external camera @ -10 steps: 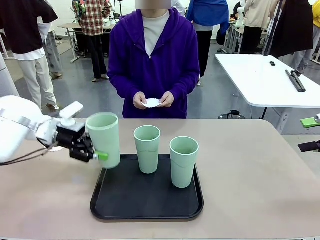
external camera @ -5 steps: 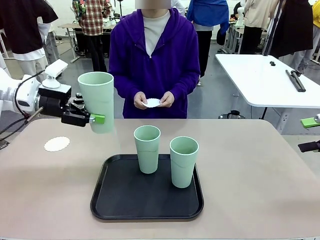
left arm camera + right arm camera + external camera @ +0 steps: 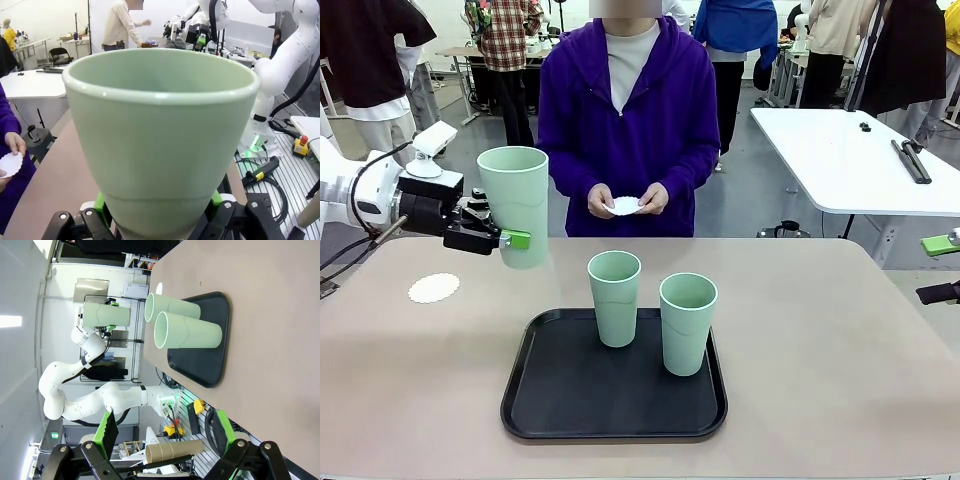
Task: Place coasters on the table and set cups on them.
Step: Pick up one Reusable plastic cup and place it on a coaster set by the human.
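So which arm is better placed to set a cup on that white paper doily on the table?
Left. The left fingers grip a cup, held up close to the coaster lying on the left side of the table. The right fingers stand open at the far right edge, well away.

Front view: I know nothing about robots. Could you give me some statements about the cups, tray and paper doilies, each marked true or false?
1. Two cups stand on the black tray. True.
2. The person holds the raised cup. False: the left arm's jaws are shut on it.
3. A doily lies on the table. True.
4. The raised cup rests on that doily. False: it hangs in the air.
5. The person's hands are empty. False: they hold another doily.
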Controlling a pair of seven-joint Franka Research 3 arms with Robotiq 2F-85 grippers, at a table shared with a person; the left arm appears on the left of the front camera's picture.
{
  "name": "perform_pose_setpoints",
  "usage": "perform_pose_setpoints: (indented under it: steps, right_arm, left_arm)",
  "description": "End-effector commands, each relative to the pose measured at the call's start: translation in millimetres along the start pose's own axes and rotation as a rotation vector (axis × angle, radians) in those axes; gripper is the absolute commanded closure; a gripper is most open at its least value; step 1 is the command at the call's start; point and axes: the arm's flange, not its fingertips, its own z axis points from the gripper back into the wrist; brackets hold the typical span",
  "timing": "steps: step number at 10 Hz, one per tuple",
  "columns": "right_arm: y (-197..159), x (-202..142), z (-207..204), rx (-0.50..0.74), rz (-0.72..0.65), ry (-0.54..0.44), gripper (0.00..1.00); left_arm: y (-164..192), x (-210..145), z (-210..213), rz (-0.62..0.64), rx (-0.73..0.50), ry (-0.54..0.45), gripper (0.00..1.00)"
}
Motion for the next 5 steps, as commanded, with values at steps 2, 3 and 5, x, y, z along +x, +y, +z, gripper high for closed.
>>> perform_pose_setpoints:
  steps: [2,3,5]
  right_arm:
    - [0.0,0.2,-0.1,0.004,0.001,0.0,0.0]
    - [0.0,0.2,-0.1,0.004,0.001,0.0,0.0]
    - [0.0,0.2,-0.1,0.004,0.001,0.0,0.0]
  left_arm:
    - [45.9,-17.9,66.3,-0.015,0.067,0.006,0.16]
    - [56.3,-24.0,90.5,0.0,0.079,-0.014,0.16]
    - [69.8,-38.0,145.7,-0.02,0.145,-0.03,0.16]
